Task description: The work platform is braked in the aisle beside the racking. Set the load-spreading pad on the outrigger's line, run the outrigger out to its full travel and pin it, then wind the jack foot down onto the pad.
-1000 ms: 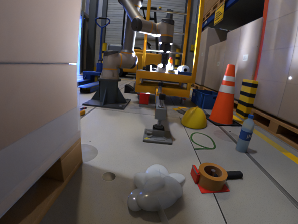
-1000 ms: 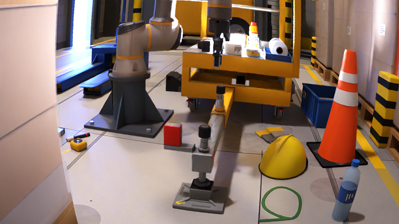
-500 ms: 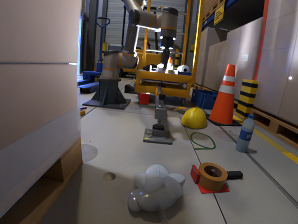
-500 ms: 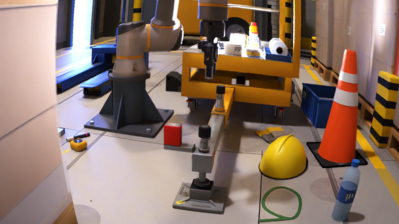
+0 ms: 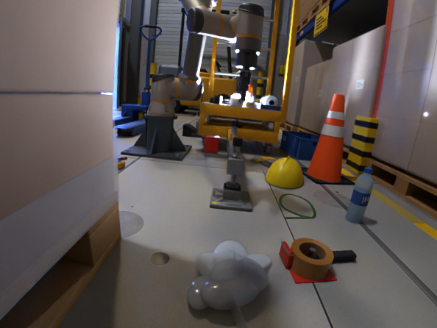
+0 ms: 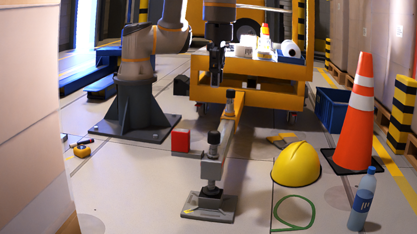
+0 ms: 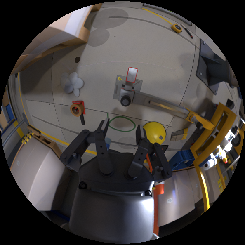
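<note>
The outrigger beam [image 6: 226, 131] is partly hidden in the side camera behind its own jack housing [image 5: 235, 165]; it runs out from the yellow work platform [image 6: 250, 74]. A dark-knobbed pin [image 6: 230, 98] stands upright in the yellow sleeve. The jack foot [image 6: 210, 192] rests on the grey load-spreading pad [image 6: 209, 207] [image 5: 231, 199] [image 7: 126, 88] on the floor, under the black jack knob [image 6: 213, 137]. My gripper [image 6: 216, 79] [image 7: 121, 130] hangs open and empty above the pin, near the platform's front edge.
A wrapped pallet load [image 5: 55, 147] fills the left side. A yellow hard hat [image 6: 296, 168], traffic cone [image 6: 355, 119], blue crate [image 6: 331, 107], bottle [image 6: 360, 201], green cable loop [image 6: 292, 212], tape dispenser [image 5: 311, 259] and red box [image 6: 180, 140] lie around the outrigger.
</note>
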`<act>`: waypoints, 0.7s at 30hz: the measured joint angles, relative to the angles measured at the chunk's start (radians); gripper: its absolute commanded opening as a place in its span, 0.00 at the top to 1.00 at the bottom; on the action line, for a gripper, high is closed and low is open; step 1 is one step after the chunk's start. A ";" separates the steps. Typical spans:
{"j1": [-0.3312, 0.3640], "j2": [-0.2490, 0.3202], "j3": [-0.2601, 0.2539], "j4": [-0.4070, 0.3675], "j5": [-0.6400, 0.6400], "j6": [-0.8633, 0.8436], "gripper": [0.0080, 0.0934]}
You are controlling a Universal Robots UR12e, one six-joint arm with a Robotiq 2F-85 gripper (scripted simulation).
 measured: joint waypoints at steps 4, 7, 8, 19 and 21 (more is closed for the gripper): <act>0.000 0.000 0.000 0.000 0.000 0.000 0.41; 0.000 0.000 0.000 0.000 0.000 0.000 0.48; 0.000 0.000 0.000 0.000 0.000 0.000 0.48; 0.000 0.001 -0.001 0.000 0.000 0.000 0.48; 0.000 0.002 0.000 -0.002 0.000 0.000 0.48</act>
